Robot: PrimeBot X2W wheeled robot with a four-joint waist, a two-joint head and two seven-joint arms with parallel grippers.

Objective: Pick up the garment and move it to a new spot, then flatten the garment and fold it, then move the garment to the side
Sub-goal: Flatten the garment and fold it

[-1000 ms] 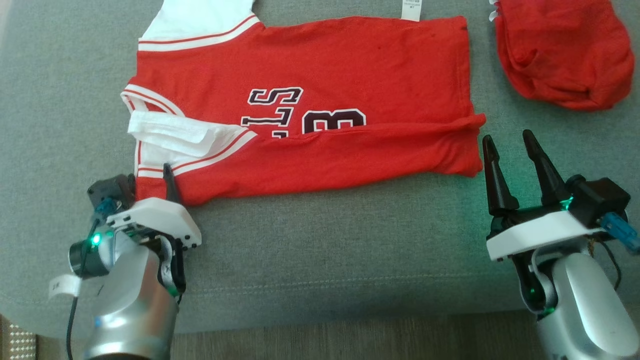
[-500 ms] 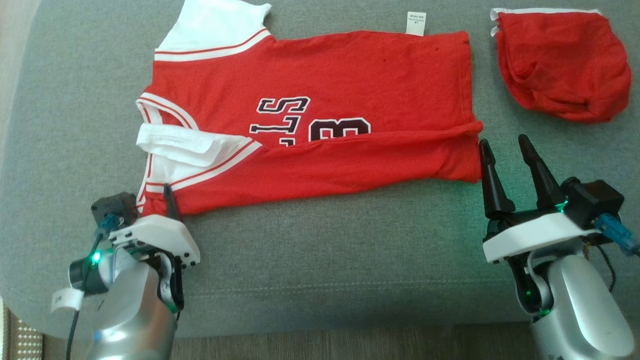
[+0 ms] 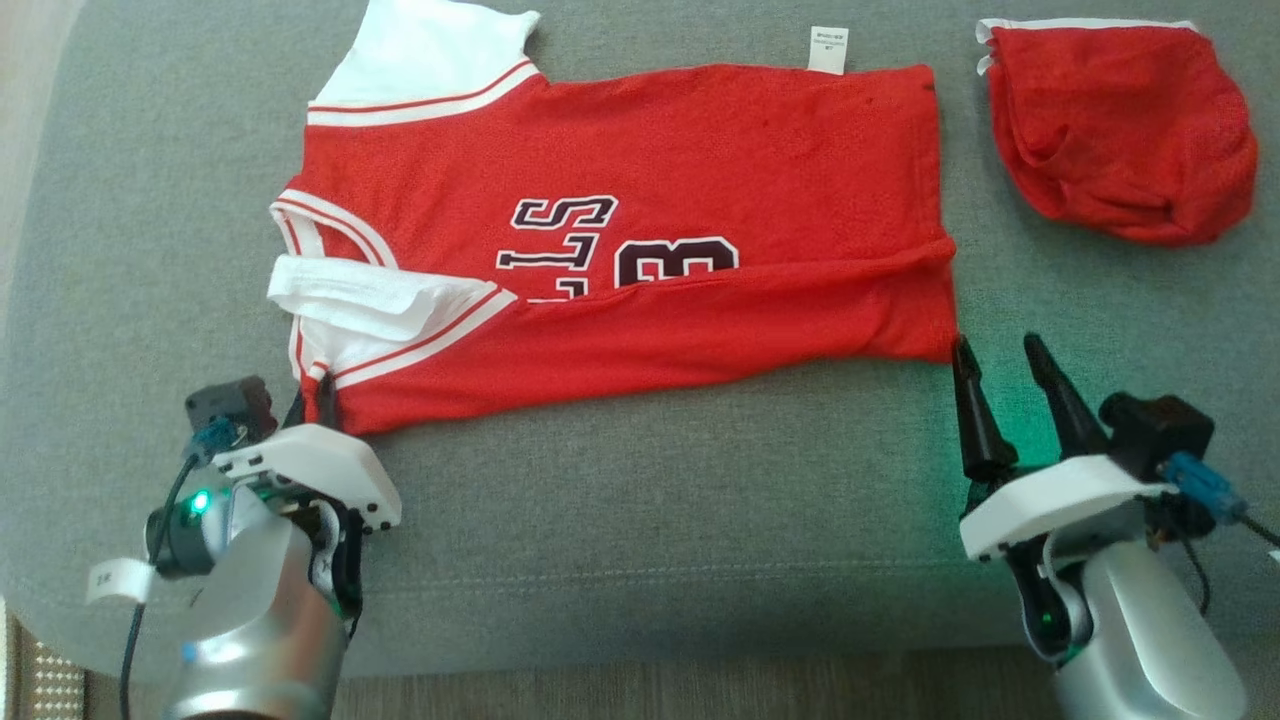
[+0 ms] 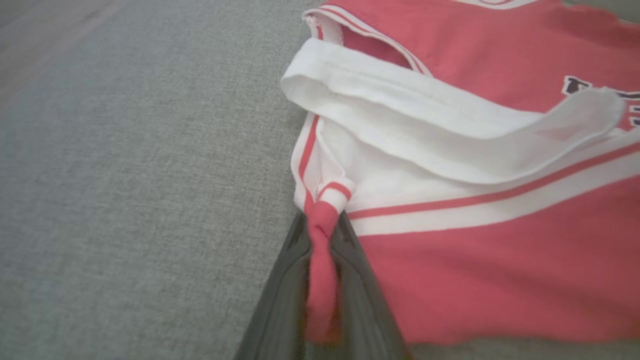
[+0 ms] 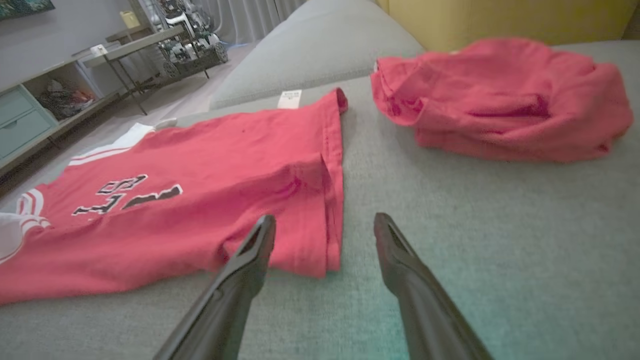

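Left pincer (image 4: 322,235) is seen closed on a bunched corner of the shirt (image 3: 640,180), at its near-left end by the striped armhole. Right pincer (image 3: 998,352) is held wide open with nothing in it, one tip just beside the hem's near corner.

The shirt is spread flat on the sofa (image 3: 640,520), with its near long side turned up over the lower part of the lettering. Flattening therefore looks done and folding begun. The far sleeve is not folded in, and the rest of the folding and the move aside are left (a second red garment (image 3: 1120,130) lies apart near the far-right corner).

Its long axis is laid parallel to the sofa's front edge, with the collar pointing left and the hem right.
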